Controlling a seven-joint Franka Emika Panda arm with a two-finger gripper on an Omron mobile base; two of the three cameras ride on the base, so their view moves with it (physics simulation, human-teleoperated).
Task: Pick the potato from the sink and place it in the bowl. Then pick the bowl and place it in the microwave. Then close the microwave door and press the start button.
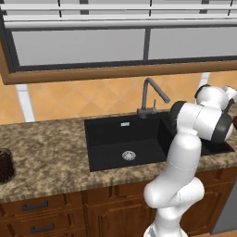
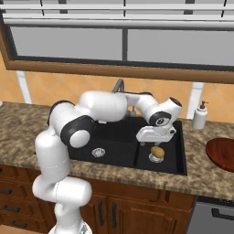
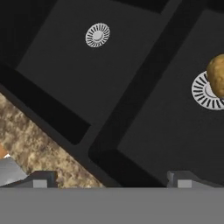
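The potato is a tan-brown lump resting on the round steel drain in the right basin of the black sink. In the hand view the potato lies at the right edge, on that drain. My gripper hangs just above and a little left of the potato, apart from it. Its jaws stand open and empty in the hand view. The reddish-brown bowl sits on the counter right of the sink, cut off by the frame edge. The microwave and its door are out of view.
A grey gooseneck faucet rises behind the sink. A white soap dispenser stands at the back right corner. A dark brown round vessel sits on the granite counter at far left. A window spans the wall above.
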